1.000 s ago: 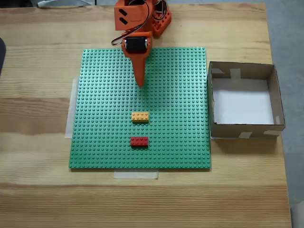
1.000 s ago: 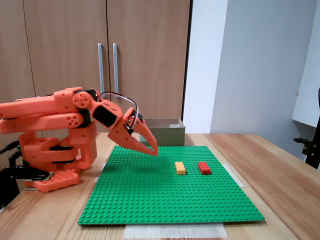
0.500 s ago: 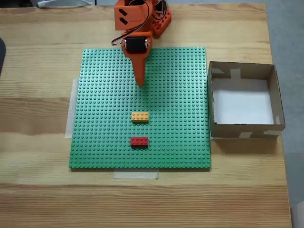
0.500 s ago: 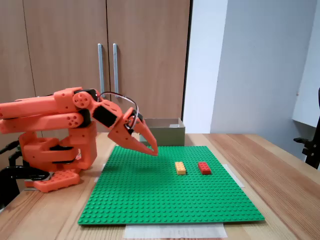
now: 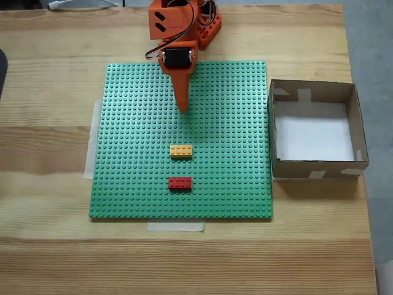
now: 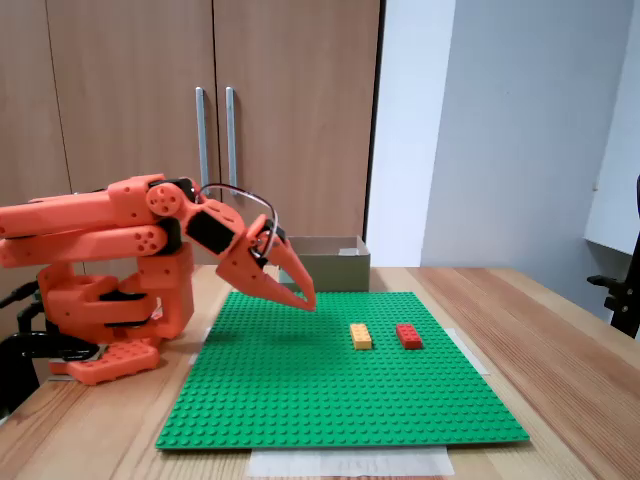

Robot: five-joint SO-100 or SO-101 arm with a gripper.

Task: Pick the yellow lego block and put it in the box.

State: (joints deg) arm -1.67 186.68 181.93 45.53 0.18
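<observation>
The yellow lego block [image 5: 181, 151] [image 6: 360, 336] lies on the green baseplate [image 5: 135, 178], near its middle. My orange gripper [image 5: 182, 109] [image 6: 308, 301] hovers above the plate, a short way behind the block and apart from it. Its fingers are pressed together into one point, holding nothing. The box [image 5: 276, 129] stands off the plate's right edge in the top-down fixed view, with a bare white floor. In the side fixed view the box [image 6: 330, 265] sits behind the plate.
A red brick [image 5: 180, 182] [image 6: 408, 335] lies on the plate just beyond the yellow one, further from the arm. The arm's base [image 5: 184, 21] sits at the table's far edge. Wooden cabinet doors [image 6: 210, 120] rise behind the arm.
</observation>
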